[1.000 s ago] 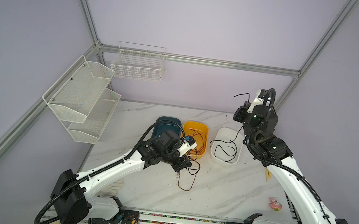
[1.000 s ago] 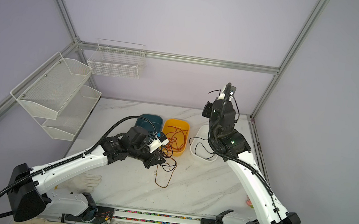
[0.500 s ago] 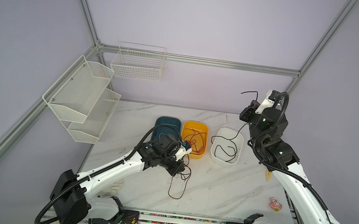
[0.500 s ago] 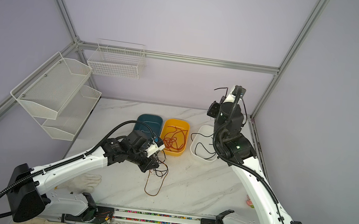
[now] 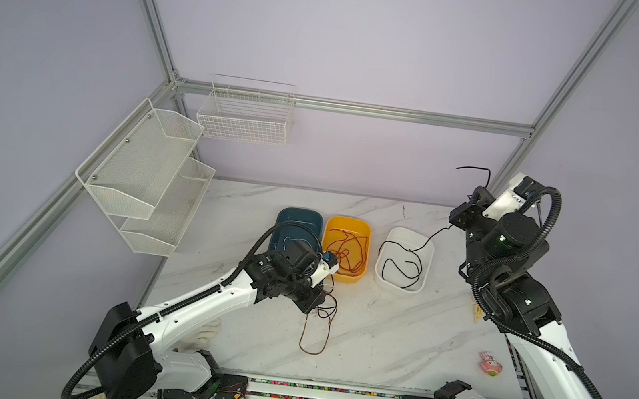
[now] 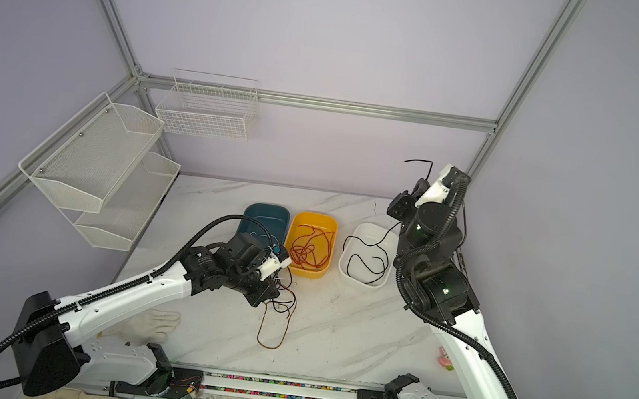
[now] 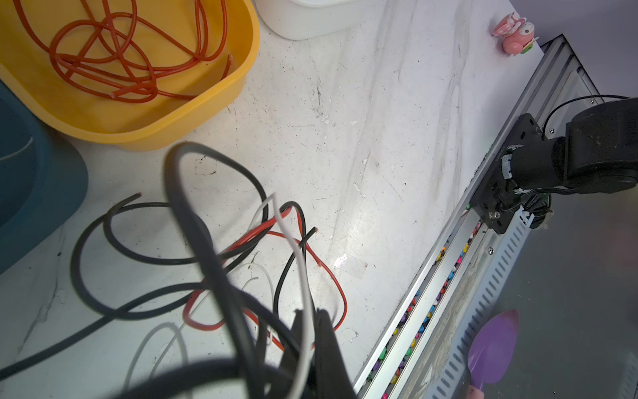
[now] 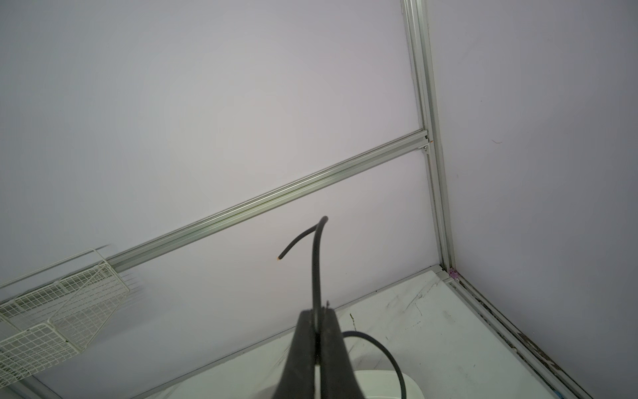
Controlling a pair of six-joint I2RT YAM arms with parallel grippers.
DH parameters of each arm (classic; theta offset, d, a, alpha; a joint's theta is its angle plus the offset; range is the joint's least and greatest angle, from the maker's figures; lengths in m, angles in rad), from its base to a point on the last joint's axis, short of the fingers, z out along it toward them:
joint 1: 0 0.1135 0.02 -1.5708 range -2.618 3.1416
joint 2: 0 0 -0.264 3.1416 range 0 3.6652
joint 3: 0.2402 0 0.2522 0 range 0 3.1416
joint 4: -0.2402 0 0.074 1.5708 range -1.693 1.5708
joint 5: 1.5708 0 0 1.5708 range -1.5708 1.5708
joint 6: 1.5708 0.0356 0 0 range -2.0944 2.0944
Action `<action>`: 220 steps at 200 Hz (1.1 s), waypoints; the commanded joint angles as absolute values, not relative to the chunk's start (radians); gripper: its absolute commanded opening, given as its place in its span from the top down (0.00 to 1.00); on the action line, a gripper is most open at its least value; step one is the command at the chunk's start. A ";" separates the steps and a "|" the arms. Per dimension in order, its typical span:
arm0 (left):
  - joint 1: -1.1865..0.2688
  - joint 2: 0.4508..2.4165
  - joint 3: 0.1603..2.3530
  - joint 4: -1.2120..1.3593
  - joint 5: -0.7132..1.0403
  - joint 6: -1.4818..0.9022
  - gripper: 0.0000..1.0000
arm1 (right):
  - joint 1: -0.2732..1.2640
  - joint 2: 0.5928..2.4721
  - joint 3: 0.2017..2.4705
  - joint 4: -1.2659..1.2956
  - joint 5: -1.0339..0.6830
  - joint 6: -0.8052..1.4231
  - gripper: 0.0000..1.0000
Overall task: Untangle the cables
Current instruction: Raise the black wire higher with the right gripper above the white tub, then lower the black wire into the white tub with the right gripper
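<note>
Mid-sort: black cable (image 8: 316,269) hangs into the white bin (image 5: 430,246); a tangle (image 7: 238,247) waits on the table (image 5: 375,333).

Right gripper (image 8: 316,312) is raised at far right, jaws clenched on the black cable, whose tail coils inside the white bin. Left gripper (image 7: 309,316) sits low, left of centre, jaws pinched on a white cable (image 7: 295,248) rising from the tangle of black, red and white strands just near of the yellow bin (image 5: 348,221). Red-orange cables (image 7: 103,65) lie in that bin (one colour per bin, it seems). Judged step: depositing the black cable. Next the right jaws need to release over the white bin, then the white strand wants a slow pull, likely toward the teal bin (image 5: 299,214). No brand, label or writing is legible.
</note>
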State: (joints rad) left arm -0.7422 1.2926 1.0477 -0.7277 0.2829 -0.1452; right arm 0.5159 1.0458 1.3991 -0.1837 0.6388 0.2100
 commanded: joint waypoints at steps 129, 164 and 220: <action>-0.767 1.305 1.023 -0.732 0.261 -0.112 1.00 | 0.511 0.979 1.302 -0.030 0.490 0.217 1.00; -0.772 1.313 1.024 -0.737 0.264 -0.112 1.00 | 0.511 1.002 1.310 -0.029 0.546 0.193 1.00; -0.778 1.318 1.025 -0.739 0.264 -0.110 1.00 | 0.511 1.071 1.324 -0.017 0.569 0.170 1.00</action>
